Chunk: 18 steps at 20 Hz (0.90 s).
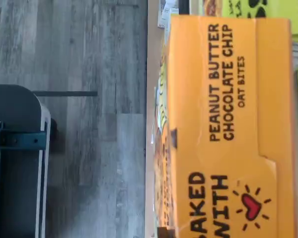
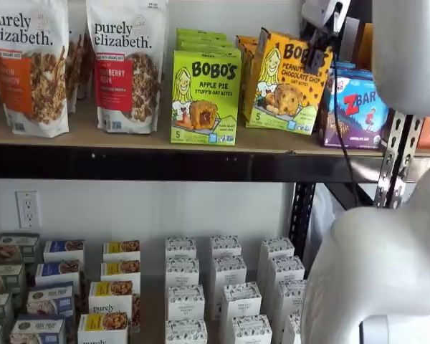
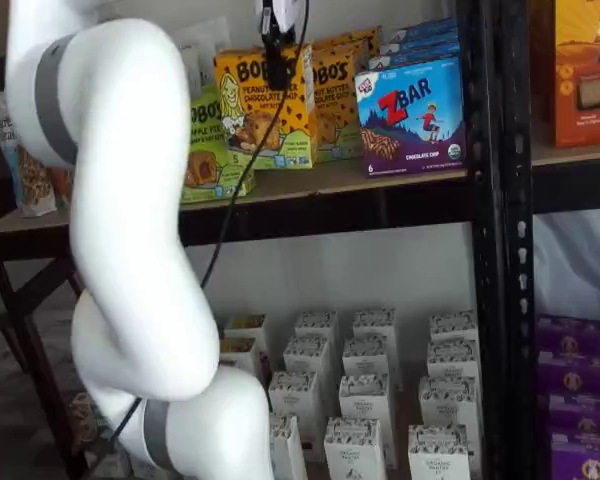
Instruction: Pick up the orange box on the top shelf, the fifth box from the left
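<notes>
Wrist view fills with the orange-yellow cardboard box lettered "Peanut Butter Chocolate Chip" [image 1: 228, 129], its top panel close under my camera because I am set right over it. In both shelf views that box [image 2: 285, 82] stands tilted at the front of the long tan wooden top shelf with its black metal rail [image 2: 143, 163], between a lime-green Apple Pie carton [image 2: 204, 97] and a blue ZBar box [image 3: 412, 118]. My pincer [image 3: 277, 50] has its black fingers at the box's upper edge; whether they pinch it I cannot tell. The lean suggests, to my judgement, the box is being drawn forward.
</notes>
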{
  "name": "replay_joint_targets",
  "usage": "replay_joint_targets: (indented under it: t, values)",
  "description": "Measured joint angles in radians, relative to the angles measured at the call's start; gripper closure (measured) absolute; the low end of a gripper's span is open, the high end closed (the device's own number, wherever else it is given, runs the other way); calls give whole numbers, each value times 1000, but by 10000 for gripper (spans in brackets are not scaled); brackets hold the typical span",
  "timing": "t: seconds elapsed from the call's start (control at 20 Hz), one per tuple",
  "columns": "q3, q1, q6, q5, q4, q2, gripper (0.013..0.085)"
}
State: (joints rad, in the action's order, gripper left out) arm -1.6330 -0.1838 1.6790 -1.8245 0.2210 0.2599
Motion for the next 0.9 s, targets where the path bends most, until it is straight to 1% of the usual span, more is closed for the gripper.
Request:
replay_joint_targets:
  t: [0.3,0.65,0.9]
  values:
    - [95,-15,11,19,0,121,770]
    - [178,-37,27,-14,-4,246,770]
    - [225,-50,43,-28,-19,310,770]
